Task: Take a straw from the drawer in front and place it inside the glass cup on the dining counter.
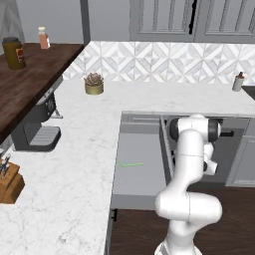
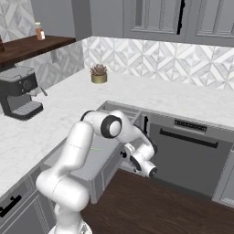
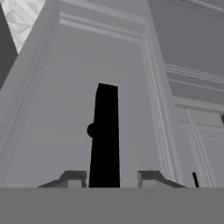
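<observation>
The gripper (image 3: 111, 178) is seen in the hand view with its two finger tips spread apart, one on each side of the dark bar handle (image 3: 105, 135) of the drawer (image 1: 137, 172), neither tip visibly pressed against the bar, and nothing is held between them. The drawer is pulled out from under the marble counter (image 1: 74, 149), and the straw (image 1: 130, 164) is lying flat on the drawer's grey floor, toward the counter side and well apart from the handle. Beyond the drawer, a small potted plant (image 1: 93, 83) is set on the counter near the patterned backsplash, and a coffee machine (image 1: 35, 127) is placed farther along the counter, under a dark wooden shelf (image 1: 30, 74).
</observation>
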Controlling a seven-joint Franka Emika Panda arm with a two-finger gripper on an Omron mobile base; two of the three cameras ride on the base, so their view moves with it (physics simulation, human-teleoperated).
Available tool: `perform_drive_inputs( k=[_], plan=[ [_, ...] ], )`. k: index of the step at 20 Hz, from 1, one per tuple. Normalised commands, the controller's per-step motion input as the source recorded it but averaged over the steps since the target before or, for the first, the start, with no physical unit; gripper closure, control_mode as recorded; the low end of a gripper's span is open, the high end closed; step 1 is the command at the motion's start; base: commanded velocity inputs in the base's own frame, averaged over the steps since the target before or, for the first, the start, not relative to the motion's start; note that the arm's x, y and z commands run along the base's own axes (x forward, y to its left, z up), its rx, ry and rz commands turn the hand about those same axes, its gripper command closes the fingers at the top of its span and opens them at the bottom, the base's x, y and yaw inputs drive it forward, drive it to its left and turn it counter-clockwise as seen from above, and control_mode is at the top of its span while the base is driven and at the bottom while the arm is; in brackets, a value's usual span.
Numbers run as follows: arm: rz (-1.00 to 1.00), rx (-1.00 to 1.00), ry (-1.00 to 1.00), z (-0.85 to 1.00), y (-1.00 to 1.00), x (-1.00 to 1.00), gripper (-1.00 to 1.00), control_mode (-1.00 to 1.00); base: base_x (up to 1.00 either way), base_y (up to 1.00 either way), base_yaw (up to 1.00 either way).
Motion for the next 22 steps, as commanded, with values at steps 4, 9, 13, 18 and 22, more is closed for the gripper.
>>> perform_drive_inputs(
  k=[4,9,13,18,22],
  plan=[
    [0.0,-0.05,0.06,0.23,-0.79,0.0,-1.0,-1.0,0.0,0.0,0.0],
    [0.0,-0.09,0.05,0.49,-0.54,-0.13,-1.0,-1.0,0.0,0.0,0.0],
    [0.0,-0.09,0.0,1.0,0.01,-0.54,-1.0,-1.0,0.0,0.0,0.0],
    [0.02,-0.12,0.01,1.0,0.38,-0.53,-1.0,-1.0,0.0,0.0,0.0],
    [0.06,-0.15,0.03,1.0,0.64,-0.35,-1.0,-1.0,0.0,0.0,0.0]
  ],
)
